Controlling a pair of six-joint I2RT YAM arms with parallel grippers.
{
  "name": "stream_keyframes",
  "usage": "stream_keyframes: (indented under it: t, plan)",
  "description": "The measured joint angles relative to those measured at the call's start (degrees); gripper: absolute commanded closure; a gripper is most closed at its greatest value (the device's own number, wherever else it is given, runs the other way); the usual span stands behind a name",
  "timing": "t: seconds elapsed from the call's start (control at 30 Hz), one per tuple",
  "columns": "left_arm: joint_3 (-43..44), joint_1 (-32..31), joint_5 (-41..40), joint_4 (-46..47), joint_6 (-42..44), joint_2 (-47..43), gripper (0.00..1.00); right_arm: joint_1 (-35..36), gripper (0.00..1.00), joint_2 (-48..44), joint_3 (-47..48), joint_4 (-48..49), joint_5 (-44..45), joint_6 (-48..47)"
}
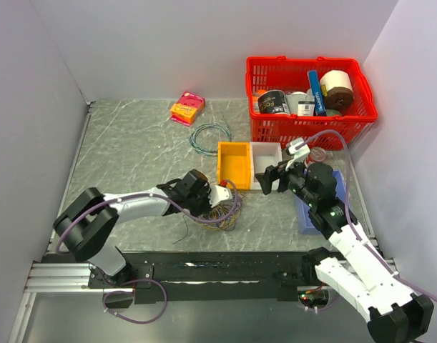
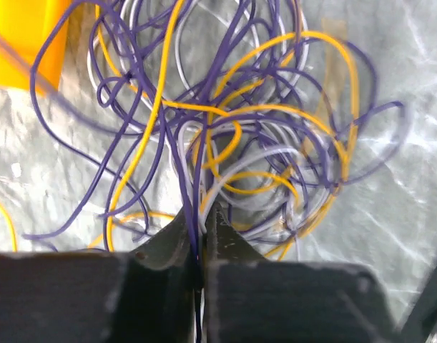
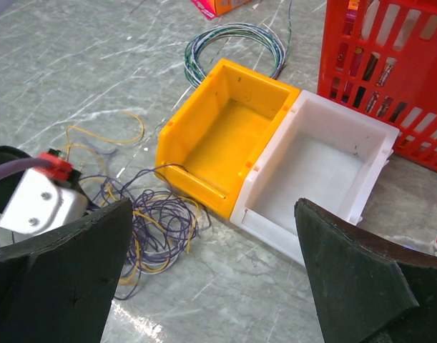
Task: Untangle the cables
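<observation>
**Pinching the tangle**

Clamping a few purple and white strands of the cables (image 2: 225,128) in the left gripper (image 2: 202,218), jaws pressed together. Lying heaped on the grey marbled table (image 1: 132,157), just before the yellow bin (image 1: 234,164). Pointing no single way: thin glossy loops curling in all directions. Holding the right gripper (image 3: 214,257) spread wide, empty, near the white bin (image 3: 325,171).

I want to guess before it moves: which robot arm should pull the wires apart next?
Probably left. The left gripper is shut on strands of the cables, so it can simply pull. The right gripper is open over by the yellow bin and white bin, apart from the tangle.
</observation>
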Motion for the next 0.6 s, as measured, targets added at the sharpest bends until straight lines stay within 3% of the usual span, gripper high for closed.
stream_keyframes:
  t: [0.2,0.4,0.6]
  plan:
    - [4.0,2.6,3.0,-10.1,1.0,-6.3,0.99,0.1,0.00,-0.2,0.8,-2.3,-1.0,0.1]
    - [22.9,10.5,7.7,-27.2,1.6,-9.7,0.99,0.2,0.00,1.3,6.9,-5.8,-7.7,1.2]
    - [39.2,12.7,8.2,-41.1,1.6,-13.2,0.99,0.2,0.00,2.0,11.6,-4.8,-17.0,4.3]
